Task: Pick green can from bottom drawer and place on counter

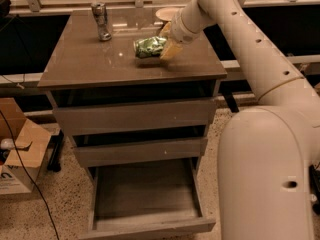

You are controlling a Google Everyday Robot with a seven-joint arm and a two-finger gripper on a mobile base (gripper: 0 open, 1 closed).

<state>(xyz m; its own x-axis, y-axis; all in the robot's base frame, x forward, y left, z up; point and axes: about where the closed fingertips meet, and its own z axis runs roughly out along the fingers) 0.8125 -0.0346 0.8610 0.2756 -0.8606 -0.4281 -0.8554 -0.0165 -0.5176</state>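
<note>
The green can (146,47) lies on its side at my gripper (163,42), just above or touching the counter (90,61) right of its middle. The gripper's cream fingers (169,49) are opening at the can's right end. The bottom drawer (145,227) is pulled out below and shows an empty floor.
A silver can (101,21) stands at the counter's far left. A cream bowl (168,13) sits at the far edge behind the gripper. The two upper drawers (135,115) are slightly open. A cardboard box (17,154) and a cable lie on the floor to the left.
</note>
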